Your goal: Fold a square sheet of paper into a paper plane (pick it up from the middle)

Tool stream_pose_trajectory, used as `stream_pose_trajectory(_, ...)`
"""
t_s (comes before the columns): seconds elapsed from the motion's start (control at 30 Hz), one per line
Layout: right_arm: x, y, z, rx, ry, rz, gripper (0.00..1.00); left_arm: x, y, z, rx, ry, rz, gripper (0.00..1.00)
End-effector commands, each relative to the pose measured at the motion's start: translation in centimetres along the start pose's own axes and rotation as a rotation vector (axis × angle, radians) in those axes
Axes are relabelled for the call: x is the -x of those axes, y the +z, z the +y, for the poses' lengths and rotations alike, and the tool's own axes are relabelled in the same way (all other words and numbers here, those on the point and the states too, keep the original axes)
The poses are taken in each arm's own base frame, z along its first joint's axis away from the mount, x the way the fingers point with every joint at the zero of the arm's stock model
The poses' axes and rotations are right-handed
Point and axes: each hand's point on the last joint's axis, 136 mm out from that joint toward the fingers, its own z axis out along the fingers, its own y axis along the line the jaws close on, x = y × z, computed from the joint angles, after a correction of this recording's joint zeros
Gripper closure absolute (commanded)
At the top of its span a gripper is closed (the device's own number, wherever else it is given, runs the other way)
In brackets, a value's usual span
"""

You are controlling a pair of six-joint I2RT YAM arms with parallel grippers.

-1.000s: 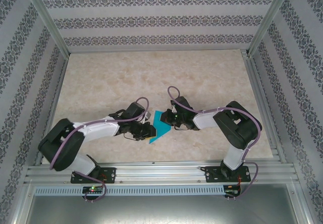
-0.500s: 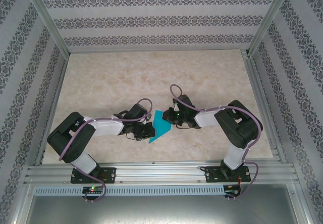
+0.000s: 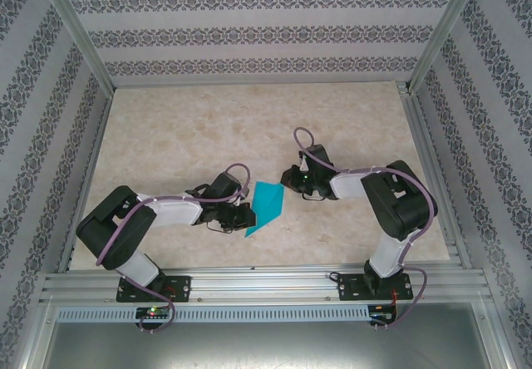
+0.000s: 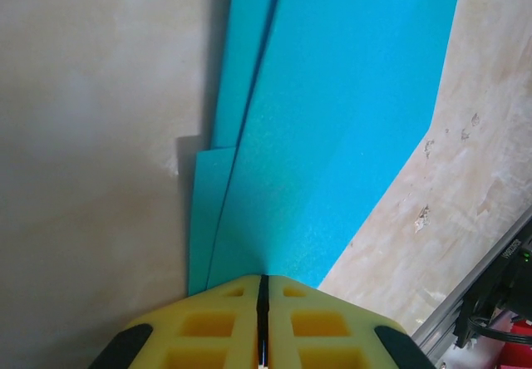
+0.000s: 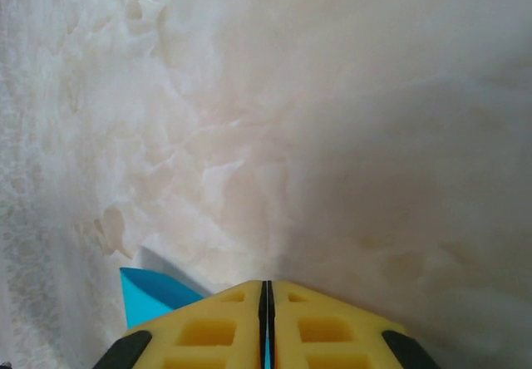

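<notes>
Beige marbled tabletop [image 3: 183, 128] between patterned walls. At centre of the overhead view, folded teal paper [image 3: 268, 204] on that surface, layers fanned out. Left arm bent low, forearm pointing right; left gripper [image 3: 248, 216] pinched shut on the paper's lower-left edge. Right arm elbow-up at right, reaching left; right gripper [image 3: 286, 179] closed, just beside the paper's upper-right corner, hold on it unclear.

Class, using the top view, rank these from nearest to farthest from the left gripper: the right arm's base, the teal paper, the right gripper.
1. The teal paper, at the fingertips of the left gripper, just to its right.
2. The right gripper, past the paper, further right and back.
3. The right arm's base, far right at the near edge.
</notes>
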Motion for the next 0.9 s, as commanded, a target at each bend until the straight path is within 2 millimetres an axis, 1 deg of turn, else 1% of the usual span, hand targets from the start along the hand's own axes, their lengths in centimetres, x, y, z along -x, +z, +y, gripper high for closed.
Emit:
stream_pose_trajectory(0.0,1.8,-2.2,1.5,0.006,-0.045,-0.059,0.85,-2.7,0.7,2.7,0.087,-0.080,0.096,0.87)
stream_pose_trajectory(0.03,1.9,-2.9,1.8,0.000,-0.048,-0.066,0.84,-2.5,1.0,1.9,0.054,-0.096,0.088,0.87)
stream_pose_trajectory(0.1,1.8,-4.2,1.6,-0.037,-0.041,-0.081,0.82,-1.9,1.3,0.8,0.014,-0.118,0.066,0.86)
stream_pose_trajectory(0.17,1.3,-5.5,1.6,-0.038,-0.041,-0.096,0.78,-1.1,1.4,-0.3,-0.008,-0.142,0.040,0.86)
stream_pose_trajectory(0.27,0.2,-6.8,0.5,-0.062,-0.012,-0.104,0.70,0.4,1.7,-1.6,-0.036,-0.175,-0.017,0.85)
stream_pose_trajectory(0.37,-1.3,-7.6,-0.6,-0.070,0.022,-0.093,0.66,1.7,2.3,-3.2,-0.073,-0.189,-0.045,0.85)
stream_pose_trajectory(0.47,-2.7,-8.1,-1.4,-0.077,0.051,-0.075,0.63,2.1,2.2,-4.8,-0.099,-0.158,-0.059,0.84)
stream_pose_trajectory(0.53,-3.3,-8.5,-1.6,-0.074,0.061,-0.072,0.60,2.2,1.2,-4.9,-0.046,-0.107,-0.080,0.83)
stream_pose_trajectory(0.63,-3.7,-9.0,-1.9,-0.072,0.086,-0.081,0.55,2.6,-1.1,-4.4,0.055,-0.037,-0.132,0.81)
stream_pose_trajectory(0.73,-4.1,-9.1,-1.6,-0.052,0.102,-0.079,0.51,3.4,-3.3,-3.8,0.130,0.008,-0.186,0.77)
stream_pose_trajectory(0.87,-4.7,-8.8,-1.4,-0.049,0.121,-0.058,0.50,4.9,-4.8,-3.1,0.160,0.023,-0.206,0.76)
